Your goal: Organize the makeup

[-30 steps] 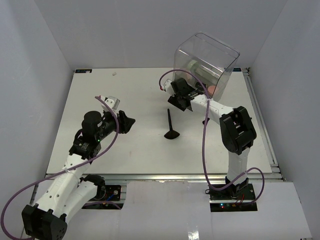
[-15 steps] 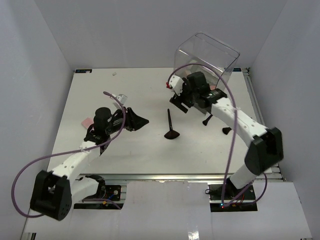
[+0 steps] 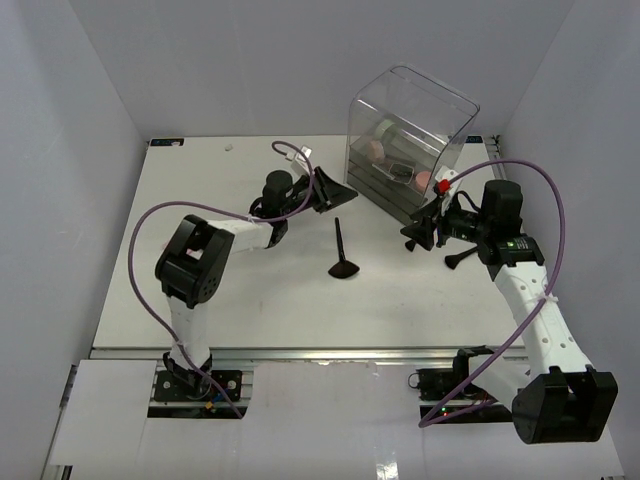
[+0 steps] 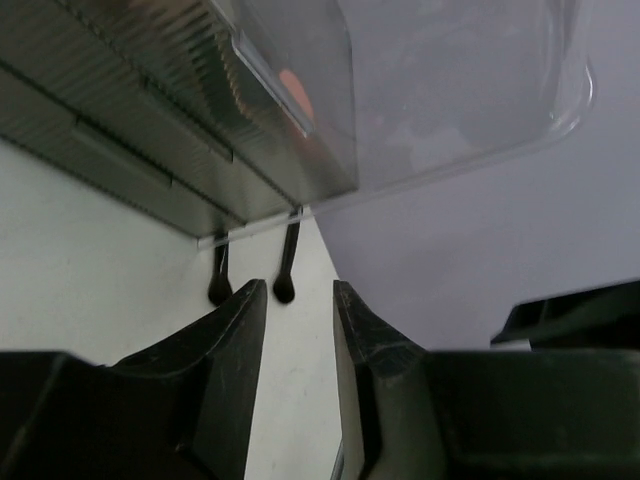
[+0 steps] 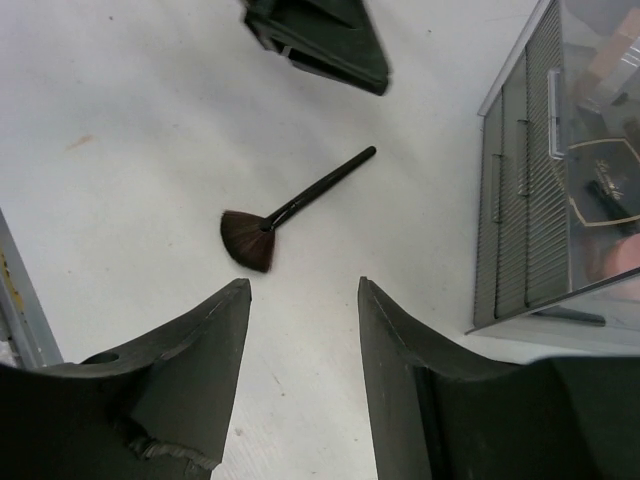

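Narrowly parted, the left claw (image 4: 298, 325): a slim gap between the dark fingers (image 4: 240, 350), nothing clamped there. Just ahead of and above it, the ribbed drawer fronts and clear walls of the plastic drawer box (image 4: 180, 120), slanted across the wrist view, with an orange-pink blur behind the plastic. Past the fingertips and below the box's corner, two black brushes (image 4: 285, 270) side by side on the white worktop (image 4: 80, 260), rounded ends nearest the claw. From above, the same left claw (image 3: 335, 190) close beside the box (image 3: 410, 140) at its front lower corner, whether touching or not impossible to tell. Off to that claw's side, its handle end close to the fingertips in that view, the fan brush (image 3: 343, 255) flat on the worktop (image 3: 200, 300). Wider apart, the right claw (image 5: 305, 340): fingers (image 5: 215, 370) clearly separated and empty. Straight ahead of those fingertips, the fan brush (image 5: 290, 210), bristles toward the claw and thin handle angled away. Beyond the handle, at the far edge of the wrist view, the tip of the left claw (image 5: 320, 45). To the right claw's right, the drawer box (image 5: 520, 200), grey ribbed fronts facing the brush; inside it a black compact (image 5: 600, 175) with gold lettering and, nearer the claw, a pink item (image 5: 622, 255). From above, the right claw (image 3: 418, 232) near the box's front, with a short black brush (image 3: 455, 260) close under the wrist, contact unclear.
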Robot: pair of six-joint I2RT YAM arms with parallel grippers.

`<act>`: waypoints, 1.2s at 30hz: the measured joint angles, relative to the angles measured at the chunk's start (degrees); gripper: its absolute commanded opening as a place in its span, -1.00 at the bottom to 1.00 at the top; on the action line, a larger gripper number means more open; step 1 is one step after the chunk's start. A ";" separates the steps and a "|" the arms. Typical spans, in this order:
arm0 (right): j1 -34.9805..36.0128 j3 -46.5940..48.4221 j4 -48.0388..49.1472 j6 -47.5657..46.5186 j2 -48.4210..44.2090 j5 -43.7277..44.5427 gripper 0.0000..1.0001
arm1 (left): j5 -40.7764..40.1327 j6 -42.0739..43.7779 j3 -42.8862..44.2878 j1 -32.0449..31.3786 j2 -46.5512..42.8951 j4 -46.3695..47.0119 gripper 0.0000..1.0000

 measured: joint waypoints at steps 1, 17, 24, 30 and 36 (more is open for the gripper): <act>-0.45 -0.76 0.43 0.53 -0.76 -0.96 0.07 | -0.74 -0.95 2.99 -0.46 2.44 0.57 -0.06; -2.14 -1.40 4.41 2.99 -3.27 -4.34 0.07 | -11.93 -7.70 27.11 -4.23 21.88 -1.56 0.01; -2.21 -1.51 4.62 3.01 -2.89 -4.32 0.07 | -12.95 -8.50 29.40 -4.48 22.55 -3.50 -0.14; -2.25 -1.55 4.76 3.01 -2.40 -4.25 0.08 | -14.70 -9.98 30.62 -4.48 22.55 -3.86 -0.28; -2.58 -1.82 4.89 3.03 -2.26 -4.18 0.08 | -15.46 -11.60 30.87 -4.47 22.65 -3.95 -0.48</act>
